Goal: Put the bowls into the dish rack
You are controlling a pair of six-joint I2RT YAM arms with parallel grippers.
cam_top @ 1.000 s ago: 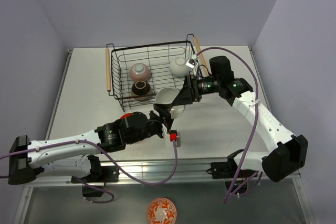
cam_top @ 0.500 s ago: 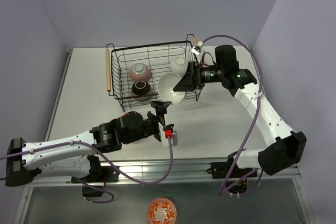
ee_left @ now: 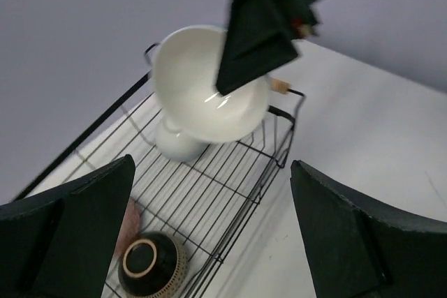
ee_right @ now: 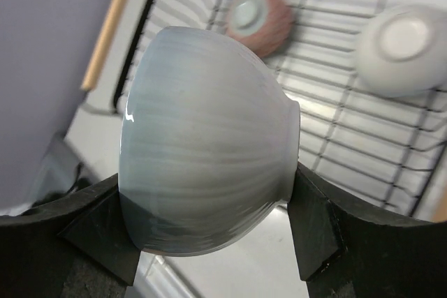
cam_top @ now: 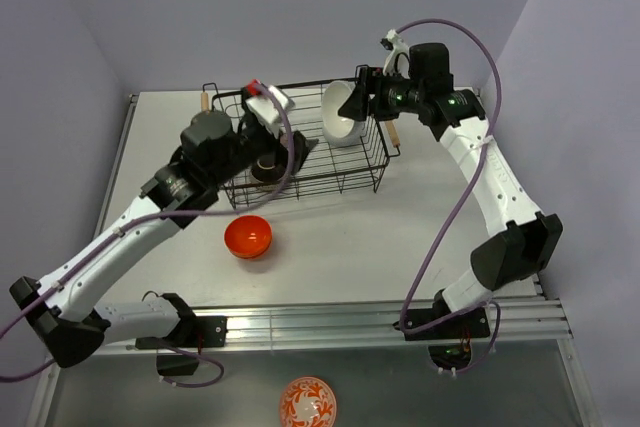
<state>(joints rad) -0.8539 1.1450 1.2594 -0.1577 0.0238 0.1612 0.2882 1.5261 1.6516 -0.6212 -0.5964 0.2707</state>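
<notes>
Right gripper (cam_top: pixel 362 105) clamped on a white bowl (cam_top: pixel 340 109), one finger (ee_right: pixel 94 232) at the rim and the other at the foot, bowl tipped on its side. A second ago it was already high at the near side of the dish rack (cam_top: pixel 330 179), which sits toward the far edge of the worktop. Since then I have carried the bowl up and across, and it now hangs above the rack's far right corner, right over a second white bowl (ee_right: pixel 401 47) lying upside down on the wires. The pink bowl (ee_right: pixel 255 22) and the dark patterned bowl (ee_left: pixel 150 266) also sit inverted in the rack, toward its left end. My left gripper (ee_left: pixel 209 235) has swung from mid-worktop up over the rack's left half, with its fingers spread wide and nothing between them. That uncovered an orange bowl (cam_top: pixel 247 237), upright on the worktop left of centre, just in front of the rack's near left corner. Judgement: three loaded, a fourth about to be set down, the orange one waiting. The sixth, patterned orange and white, is beyond the worktop's near edge. Risk: lowering straight down would put the held bowl on the white one, so it wants a shift toward free wires. Both arms are crowding the rack.
</notes>
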